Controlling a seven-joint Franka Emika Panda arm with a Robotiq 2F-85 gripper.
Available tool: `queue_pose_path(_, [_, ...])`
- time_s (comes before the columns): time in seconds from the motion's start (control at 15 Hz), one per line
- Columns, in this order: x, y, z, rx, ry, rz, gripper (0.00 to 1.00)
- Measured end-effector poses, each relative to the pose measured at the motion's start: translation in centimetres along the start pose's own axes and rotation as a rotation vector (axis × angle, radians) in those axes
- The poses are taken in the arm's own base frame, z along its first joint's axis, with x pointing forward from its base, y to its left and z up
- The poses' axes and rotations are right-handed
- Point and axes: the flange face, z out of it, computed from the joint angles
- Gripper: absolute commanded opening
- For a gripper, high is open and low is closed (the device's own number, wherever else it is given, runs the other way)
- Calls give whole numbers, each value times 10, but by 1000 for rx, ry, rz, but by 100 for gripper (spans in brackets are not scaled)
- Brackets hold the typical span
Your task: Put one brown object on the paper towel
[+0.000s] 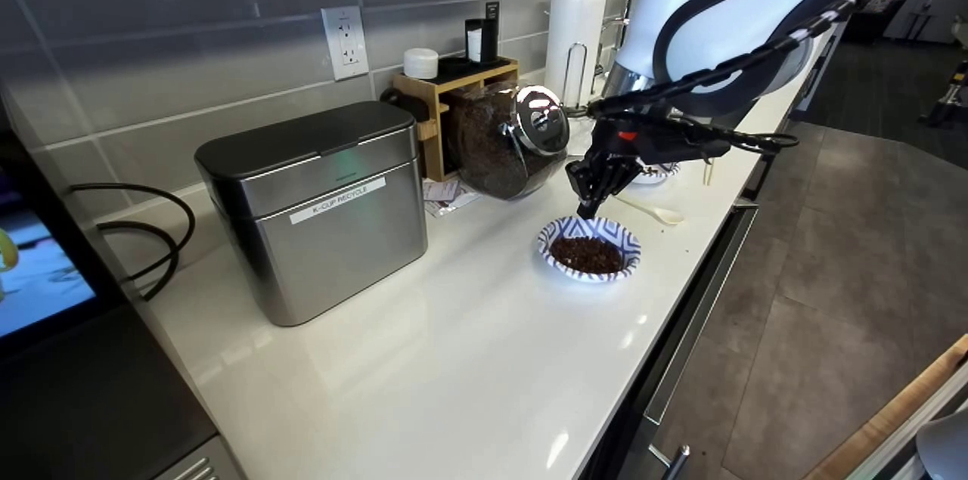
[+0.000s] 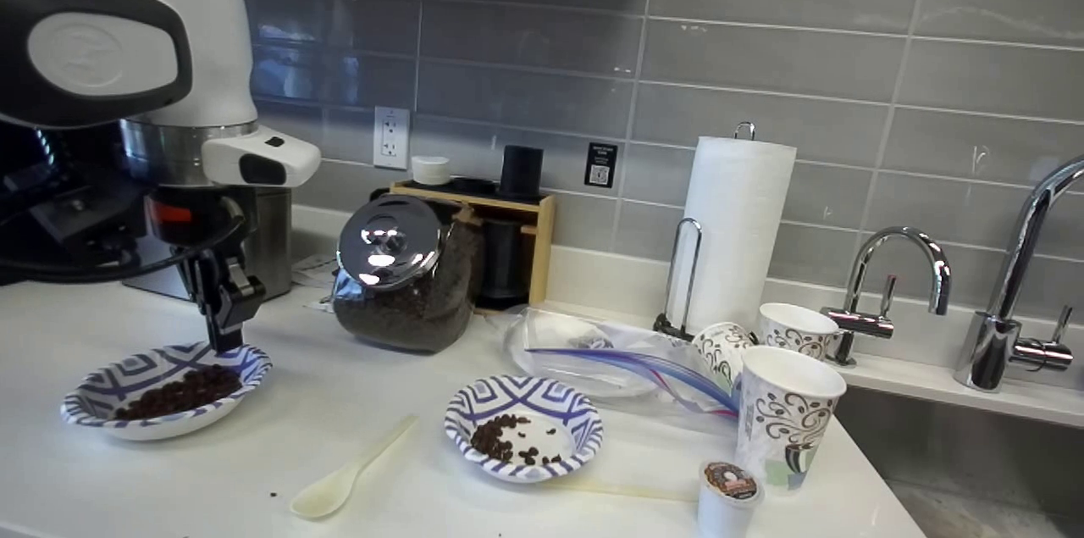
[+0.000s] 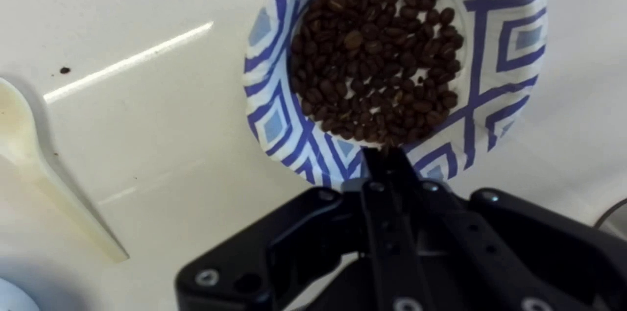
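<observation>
Pinching brown bean at patterned bowl, hand narrow; pinched bean shows in wrist view alone.

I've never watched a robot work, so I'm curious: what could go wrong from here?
The beans lie crowded in the bowl beneath the pincer, so it may pick up several at once. If it holds one now, which I can't make out, so small a thing could slip free. Also, in both exterior views the pincer looks close to the bowl's rim, so a bump might tip it and spill them.
</observation>
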Motion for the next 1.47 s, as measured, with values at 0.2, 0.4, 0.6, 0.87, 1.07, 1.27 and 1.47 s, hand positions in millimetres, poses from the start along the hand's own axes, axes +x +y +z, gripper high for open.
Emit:
queue_pose_path(0.2, [-5,17,-13,-11,-9,31,2])
queue_pose_path(0.4, [-10,55,-27,-25,-9,97,2])
queue_pose_path(0.6, [-17,96,-41,-37,-6,163,6])
queue_pose_path(0.87, [-23,113,-47,-41,-5,188,2])
queue_pose_path(1.07, [-22,113,-47,-39,-4,185,2])
queue_pose_path(1.27, [-20,124,-41,-8,-20,128,2])
queue_pose_path(1.47, [-18,140,-33,26,-38,17,2])
